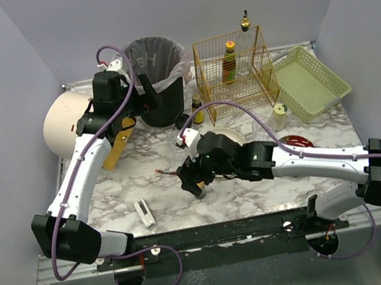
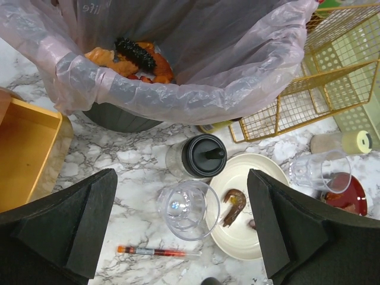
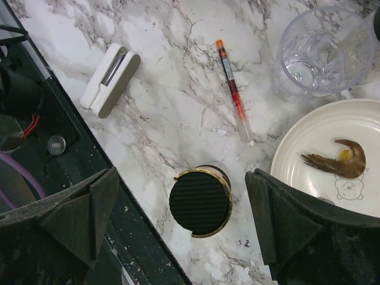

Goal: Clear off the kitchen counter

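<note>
While left hand (image 2: 181, 196) and right hand (image 3: 183, 178) gape, jar (image 3: 200, 205) below the latter, pen (image 3: 233, 89), cup (image 3: 314, 50), plate (image 3: 309, 154) beside.

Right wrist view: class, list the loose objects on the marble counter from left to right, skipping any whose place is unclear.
White flat rectangular plastic case → black ribbed round lid with gold rim → slim clear tube with red fill and orange cap → clear plastic cup.
</note>
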Controlling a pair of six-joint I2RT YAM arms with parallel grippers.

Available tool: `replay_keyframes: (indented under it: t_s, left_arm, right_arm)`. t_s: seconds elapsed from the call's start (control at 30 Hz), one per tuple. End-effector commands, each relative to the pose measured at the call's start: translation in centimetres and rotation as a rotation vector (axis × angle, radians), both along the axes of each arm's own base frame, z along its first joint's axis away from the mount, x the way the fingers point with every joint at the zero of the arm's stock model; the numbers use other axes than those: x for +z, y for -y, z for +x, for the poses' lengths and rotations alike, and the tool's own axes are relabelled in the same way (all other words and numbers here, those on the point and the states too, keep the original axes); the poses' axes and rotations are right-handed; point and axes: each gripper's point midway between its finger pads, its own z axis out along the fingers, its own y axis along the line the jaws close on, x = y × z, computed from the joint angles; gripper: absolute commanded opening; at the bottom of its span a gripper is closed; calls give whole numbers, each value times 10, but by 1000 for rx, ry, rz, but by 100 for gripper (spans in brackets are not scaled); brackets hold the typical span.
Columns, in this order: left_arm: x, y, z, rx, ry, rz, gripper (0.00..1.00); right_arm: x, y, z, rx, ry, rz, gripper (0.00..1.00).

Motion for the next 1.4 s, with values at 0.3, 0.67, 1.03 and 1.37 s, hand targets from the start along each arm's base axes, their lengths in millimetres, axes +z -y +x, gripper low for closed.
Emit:
replay_keyframes:
  t_s: [0.3, 0.67, 1.03, 1.37]
  left_arm:
    - [9, -2, -10, -31, 34, -62, 99]
    - [3, -5, -11, -25, 25, -65, 99]
    - [-4, -6, -7, -21, 13, -73, 99]
    - [-8, -9, -6, -17, 9, -70, 99]
  right_arm:
    - [-32, 19, -3, -86, -2, -112, 90]
    - [-40, 13, -1, -94, -8, -94, 69]
    - [-32, 16, 7, -145, 27, -59, 53]
    - [0, 16, 14, -184, 76, 44, 32]
